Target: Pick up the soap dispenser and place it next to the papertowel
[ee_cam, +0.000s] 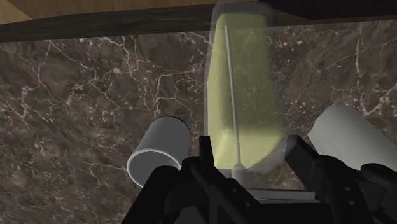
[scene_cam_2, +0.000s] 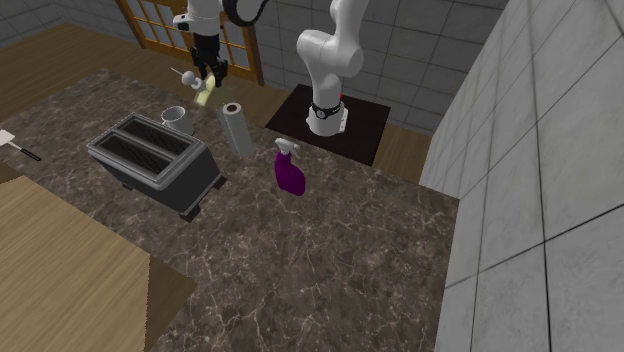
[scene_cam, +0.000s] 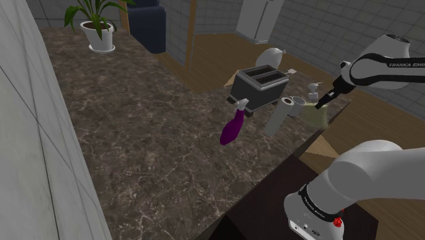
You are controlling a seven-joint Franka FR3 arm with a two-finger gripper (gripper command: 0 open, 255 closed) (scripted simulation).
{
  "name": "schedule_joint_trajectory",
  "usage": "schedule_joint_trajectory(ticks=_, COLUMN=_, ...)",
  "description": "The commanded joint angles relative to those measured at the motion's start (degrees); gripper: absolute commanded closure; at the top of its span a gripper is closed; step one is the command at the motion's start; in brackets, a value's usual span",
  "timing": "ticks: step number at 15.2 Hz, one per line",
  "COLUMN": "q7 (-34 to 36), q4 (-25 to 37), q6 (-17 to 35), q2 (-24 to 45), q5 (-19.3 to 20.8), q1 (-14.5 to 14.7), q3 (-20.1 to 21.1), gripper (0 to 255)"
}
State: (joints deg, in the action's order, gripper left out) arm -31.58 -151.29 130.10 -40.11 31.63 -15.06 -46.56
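Soap dispenser (ee_cam: 245, 95) is clasped by the black hand (ee_cam: 251, 147), whose body hides its pump in the wrist view.

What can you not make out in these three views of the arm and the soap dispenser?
- Wrist view: the soap dispenser pump head, hidden behind the gripper that clasps it.
- Shoulder view: the cup, partly hidden behind the paper towel roll.
- Second exterior view: the white utensil, cut off by the left edge.
- Shoulder view: the plant, leaves cut off by the top edge.
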Motion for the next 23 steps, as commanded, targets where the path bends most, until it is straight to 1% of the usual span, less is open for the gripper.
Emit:
schedule_joint_trajectory(ticks=1, q7=0.0, q4=-1.0, q6=1.9, q2=0.8, q5=0.6, q1=0.0, q3=-0.9, gripper=255)
schedule_joint_trajectory(ticks=7, q7=0.1, q4=-3.5, q6=7.9, q2=4.2, q5=1.9, q1=0.8, q3=-4.2, gripper=255)
schedule_joint_trajectory(ticks=12, q7=-0.1, q4=-5.1, q6=13.2, q2=7.8, q5=2.7, q1=2.0, q3=-7.2, gripper=255)
schedule_joint_trajectory(ticks=20, q7=-0.1, q4=-5.2, q6=13.6, q2=8.1, q5=2.7, q1=2.0, q3=-7.4, gripper=255)
schedule_joint_trajectory(ticks=21, q7=-0.1, q4=-5.3, q6=13.7, q2=8.1, q5=2.7, q1=2.0, q3=-7.4, gripper=0)
schedule_joint_trajectory(ticks=23, q7=0.0, q4=-5.4, q6=13.5, q2=7.9, q5=2.8, q1=1.8, q3=-7.2, gripper=0)
